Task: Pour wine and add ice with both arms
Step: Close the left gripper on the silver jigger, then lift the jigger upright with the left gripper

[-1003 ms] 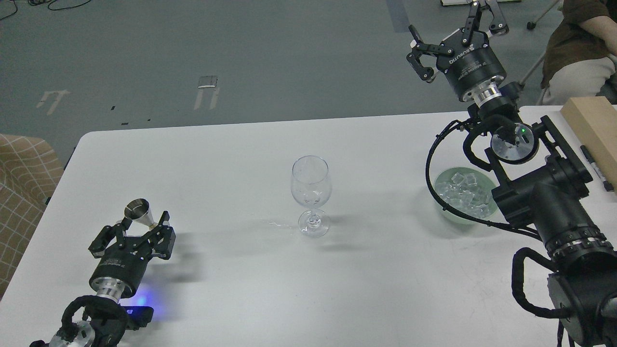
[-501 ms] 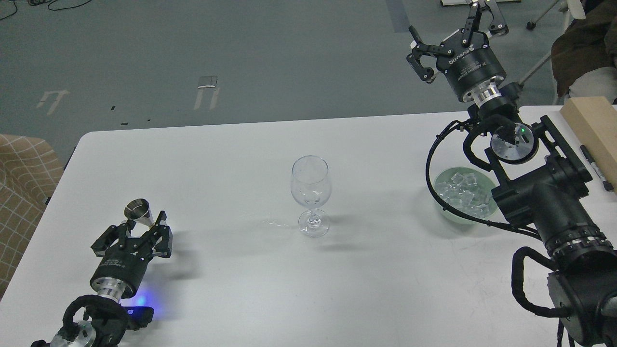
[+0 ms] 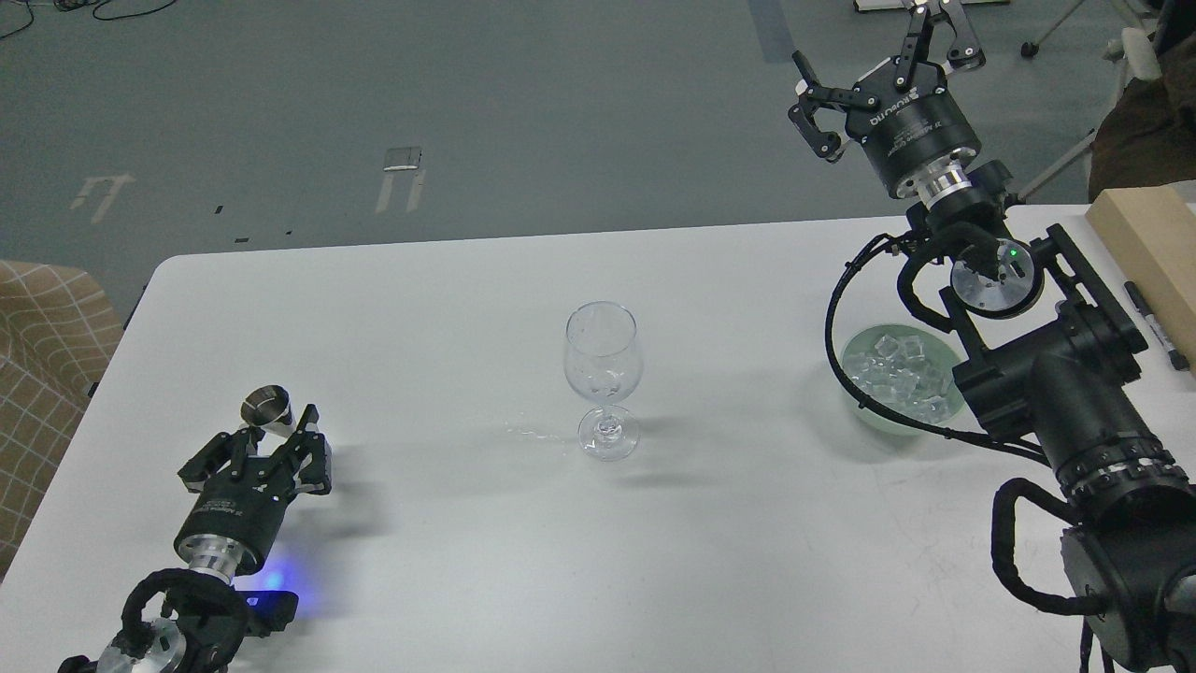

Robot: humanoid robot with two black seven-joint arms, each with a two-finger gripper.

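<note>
**Clear glass in the middle, ice in a green bowl, a steel cup between the left hand's open fingers**

The wine glass [image 3: 603, 379] stands upright near the centre of the smooth white desk [image 3: 448, 308]. It is thin and transparent, with a rounded bowl, a short stem and a flat round foot. Just left of its foot a small wet streak [image 3: 533, 435] shines on the surface.

To the right of the glass, well apart from it, sits a shallow round bowl [image 3: 864, 411] of pale green, matte material. The ice [image 3: 897, 374] lies inside it: many small clear cubes, glassy and heaped together. The thick black right arm [image 3: 1056, 393] covers part of the bowl's right side.

Far left of the glass and nearer to the camera, the left hand [image 3: 271, 441] is closing on a small metal cup [image 3: 266, 411], conical, with a shiny steel rim.

The right hand [image 3: 869, 70] is raised beyond the far edge of the desk, right of the glass, its jointed black fingers spread apart and holding nothing.

At the far right lie a pale wooden block [image 3: 1145, 243] and a dark pen [image 3: 1154, 322].
</note>
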